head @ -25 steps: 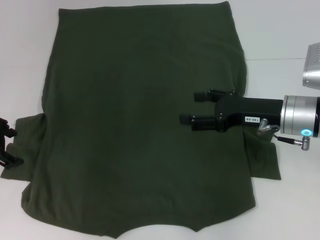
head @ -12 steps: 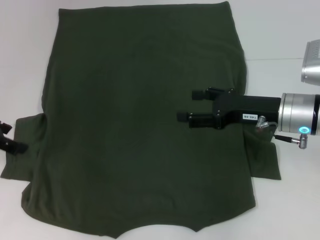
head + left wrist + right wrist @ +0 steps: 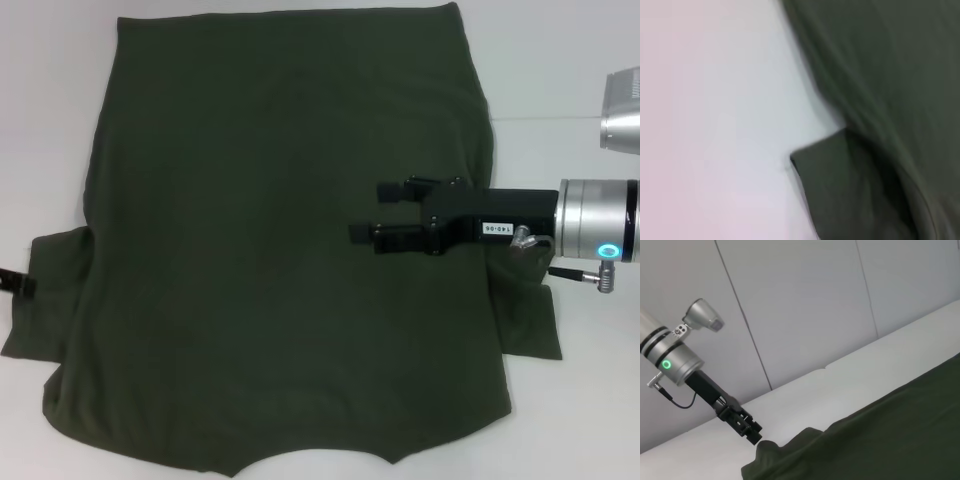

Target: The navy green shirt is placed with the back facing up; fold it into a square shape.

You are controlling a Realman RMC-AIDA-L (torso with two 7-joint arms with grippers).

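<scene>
Navy green shirt (image 3: 280, 240) is lying flat, plain back up, on the white worktop (image 3: 560, 90); soft matte olive fabric, hem at the far side, both sleeves sticking out sideways. Right claw (image 3: 365, 212) is hovering over the shirt's right half, fingers parted, gripping nothing. Left claw (image 3: 752, 431) is sitting at the left sleeve's edge; it's open.
</scene>
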